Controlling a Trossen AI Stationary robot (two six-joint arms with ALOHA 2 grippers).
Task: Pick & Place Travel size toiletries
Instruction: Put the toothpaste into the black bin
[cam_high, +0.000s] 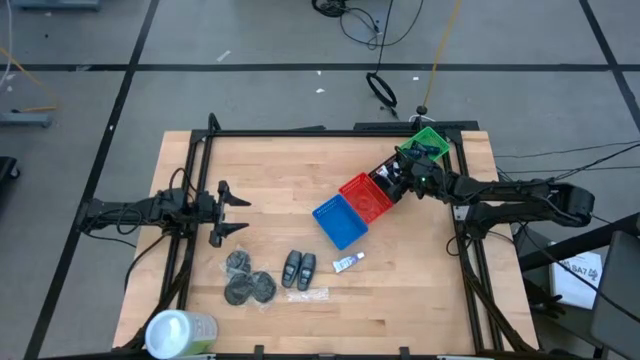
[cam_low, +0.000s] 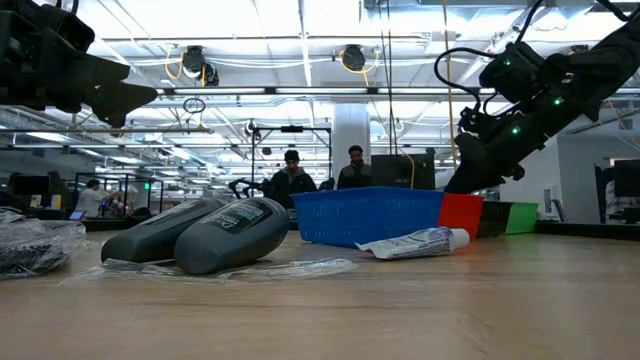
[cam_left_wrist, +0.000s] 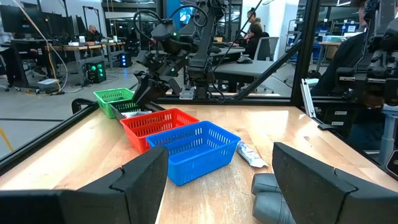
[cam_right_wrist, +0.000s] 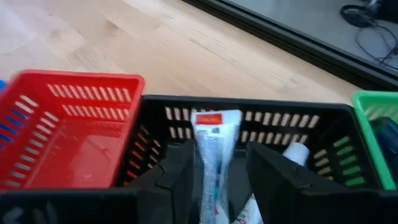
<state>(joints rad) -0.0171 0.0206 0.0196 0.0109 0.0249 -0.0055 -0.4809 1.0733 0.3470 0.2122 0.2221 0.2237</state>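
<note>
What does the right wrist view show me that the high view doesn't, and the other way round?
Only the right wrist view: inside the black basket, a white tube standing between the right gripper's parted fingers, a second tube beside it.

Only the high view: the left gripper open and idle, three dark discs, two dark bottles, a tube on the table, the blue basket.

Both: red basket and green basket.

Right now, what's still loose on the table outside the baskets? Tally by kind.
Dark round discs: 3
Dark grey oblong packs: 2
White tube: 1
Clear plastic wrapper: 1
White-topped green container: 1
Total: 8
</note>
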